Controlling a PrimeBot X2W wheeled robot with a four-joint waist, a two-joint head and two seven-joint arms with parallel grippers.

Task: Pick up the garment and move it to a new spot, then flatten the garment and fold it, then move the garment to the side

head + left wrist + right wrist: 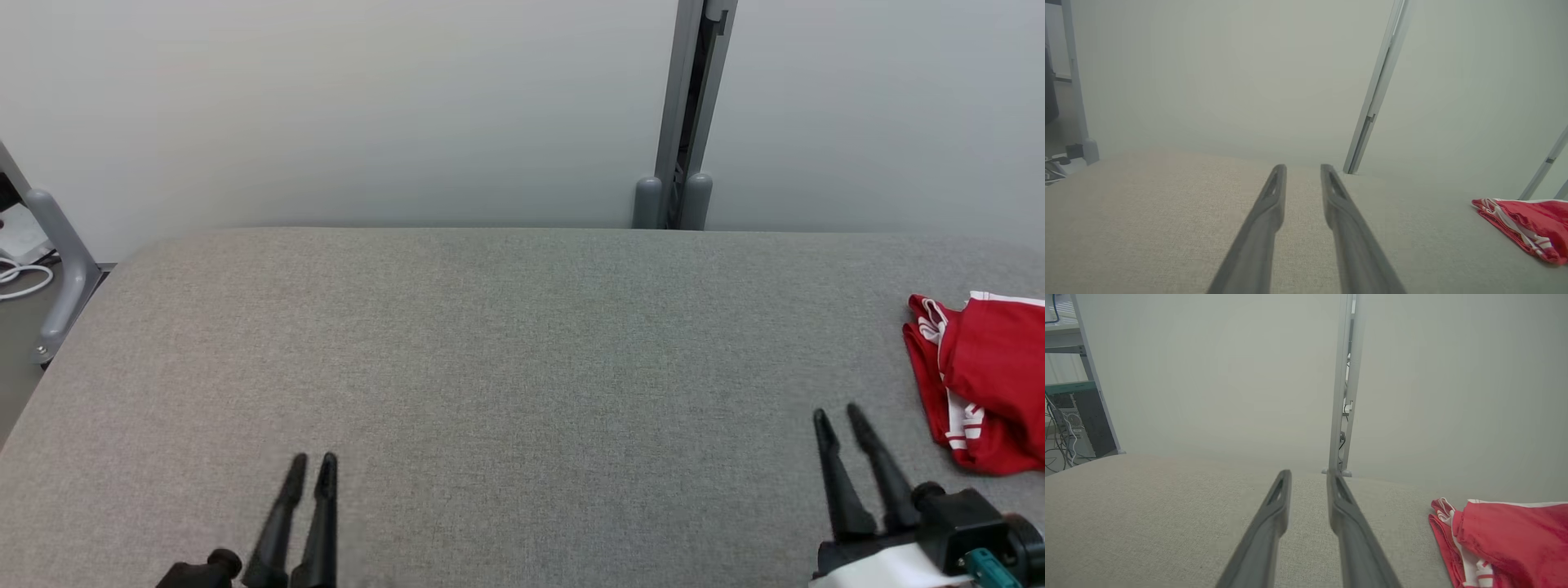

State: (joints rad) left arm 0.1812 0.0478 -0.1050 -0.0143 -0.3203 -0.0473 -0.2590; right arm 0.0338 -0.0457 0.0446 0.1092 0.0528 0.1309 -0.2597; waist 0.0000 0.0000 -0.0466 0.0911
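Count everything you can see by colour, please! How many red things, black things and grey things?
Red: 1, the garment
Black: 2, the left gripper and the right gripper
Grey: 1, the table
Total: 4

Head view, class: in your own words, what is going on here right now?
A two-armed robot faces a grey table. A red garment with white trim lies bunched at the table's right side. The left gripper and the right gripper sit open near the front edge, holding nothing. The right one is nearer the garment but not touching it.
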